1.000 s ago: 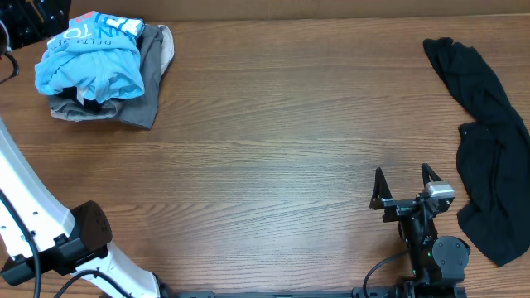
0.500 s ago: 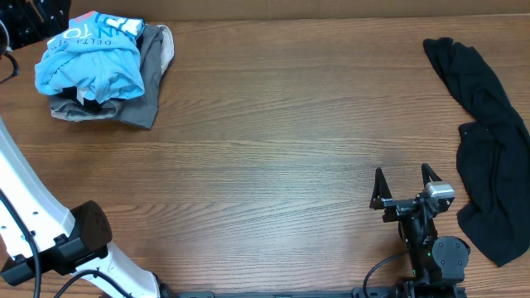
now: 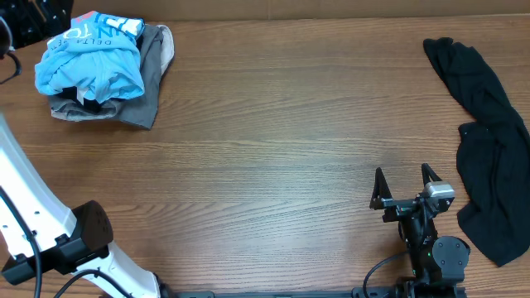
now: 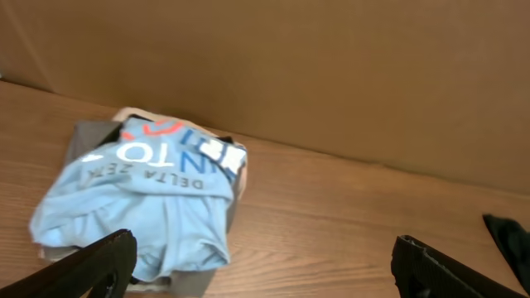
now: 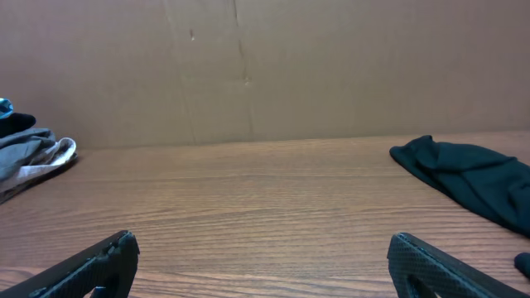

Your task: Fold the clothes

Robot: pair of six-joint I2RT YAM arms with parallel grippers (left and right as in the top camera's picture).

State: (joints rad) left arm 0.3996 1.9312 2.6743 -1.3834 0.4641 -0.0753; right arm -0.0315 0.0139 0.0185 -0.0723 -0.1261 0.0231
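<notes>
- Against the earlier overhead frames nothing on the counter [image 3: 273, 141] has shifted: each garment keeps its outline, and both arms stay where they were.
- Left arm's fingers [image 4: 99, 261]: spread wide, holding nothing, aimed at the pile in the far left corner.
- Light blue T-shirt [image 3: 89, 58]: bunched on top of that pile, long axis roughly left to right. Its white print reads upside down from overhead and in the left wrist view.
- Grey garment [image 3: 153, 74]: under the T-shirt, showing along its right side.
- Right arm's fingers [image 3: 379, 190]: spread wide, empty, pointing toward the far edge, near the front right.
- Black garment [image 3: 489, 141]: crumpled along the right edge, long axis far to near, narrow end farthest.
</notes>
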